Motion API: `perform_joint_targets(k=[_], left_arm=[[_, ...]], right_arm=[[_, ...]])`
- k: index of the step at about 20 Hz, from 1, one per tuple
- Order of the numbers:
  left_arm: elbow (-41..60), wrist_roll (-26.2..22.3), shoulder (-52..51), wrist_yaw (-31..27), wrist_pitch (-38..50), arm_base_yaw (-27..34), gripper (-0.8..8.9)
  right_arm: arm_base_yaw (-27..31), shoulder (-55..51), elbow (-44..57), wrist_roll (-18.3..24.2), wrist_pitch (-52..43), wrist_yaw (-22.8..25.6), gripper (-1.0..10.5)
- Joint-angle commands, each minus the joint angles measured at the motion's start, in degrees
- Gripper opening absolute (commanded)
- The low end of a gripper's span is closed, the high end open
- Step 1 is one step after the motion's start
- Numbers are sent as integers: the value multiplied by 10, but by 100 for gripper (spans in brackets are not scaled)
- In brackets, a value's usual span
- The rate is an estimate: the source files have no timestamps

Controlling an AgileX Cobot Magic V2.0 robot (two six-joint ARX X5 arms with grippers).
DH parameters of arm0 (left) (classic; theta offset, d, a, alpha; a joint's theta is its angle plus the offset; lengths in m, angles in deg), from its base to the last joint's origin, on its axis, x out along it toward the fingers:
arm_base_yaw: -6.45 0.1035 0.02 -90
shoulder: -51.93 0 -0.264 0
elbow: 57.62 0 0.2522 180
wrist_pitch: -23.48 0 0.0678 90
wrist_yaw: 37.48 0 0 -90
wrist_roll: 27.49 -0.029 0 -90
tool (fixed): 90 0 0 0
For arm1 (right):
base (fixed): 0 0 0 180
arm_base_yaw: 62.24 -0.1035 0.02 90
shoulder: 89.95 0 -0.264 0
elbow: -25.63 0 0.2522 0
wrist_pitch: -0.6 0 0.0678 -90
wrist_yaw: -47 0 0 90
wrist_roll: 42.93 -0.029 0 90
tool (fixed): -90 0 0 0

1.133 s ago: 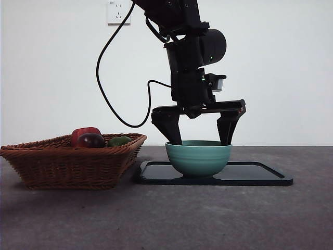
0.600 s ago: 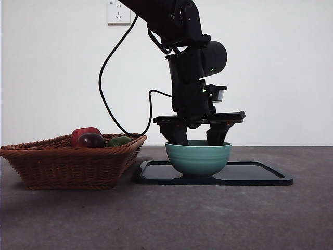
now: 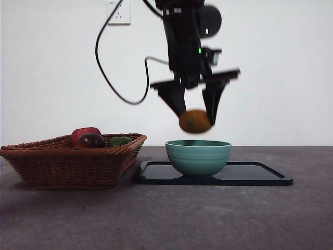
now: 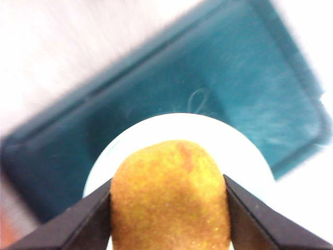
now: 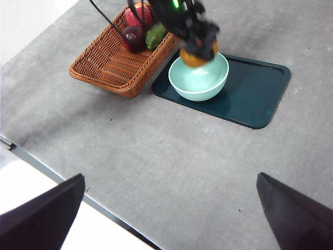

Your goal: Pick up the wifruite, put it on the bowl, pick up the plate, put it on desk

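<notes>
My left gripper (image 3: 196, 119) is shut on the wifruite (image 3: 195, 121), an orange-brown egg-shaped fruit, and holds it in the air just above the mint-green bowl (image 3: 198, 156). In the left wrist view the wifruite (image 4: 169, 200) sits between the two black jaws, over the bowl's pale rim (image 4: 244, 151). The bowl stands on a dark teal plate (image 3: 260, 174), a flat tray lying on the desk (image 3: 156, 219). The right wrist view shows the wifruite (image 5: 195, 57) above the bowl (image 5: 200, 80) from afar. My right gripper (image 5: 169, 213) is open, high above the desk's near side.
A wicker basket (image 3: 73, 161) stands left of the plate, close to its edge. It holds a red fruit (image 3: 83, 133), a dark red-purple fruit (image 3: 91, 140) and a green fruit (image 3: 119, 141). A black cable (image 3: 104, 67) hangs from the left arm.
My left gripper was open down in the bowl, then closed on the wifruite. It has now risen just above the rim with the fruit in its jaws.
</notes>
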Motion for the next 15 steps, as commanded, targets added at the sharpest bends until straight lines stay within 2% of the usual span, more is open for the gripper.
perform_joint_targets(k=[1, 9, 15], left_arm=[[-60, -6, 10, 1, -39, -5, 240], [-71, 8, -76, 1, -115, -5, 240], [61, 0, -216, 1, -122, -3, 240]], right_arm=[[-6, 1, -6, 3, -6, 0, 561], [-6, 1, -6, 3, -6, 1, 561], [-6, 1, -6, 5, -6, 2, 561]])
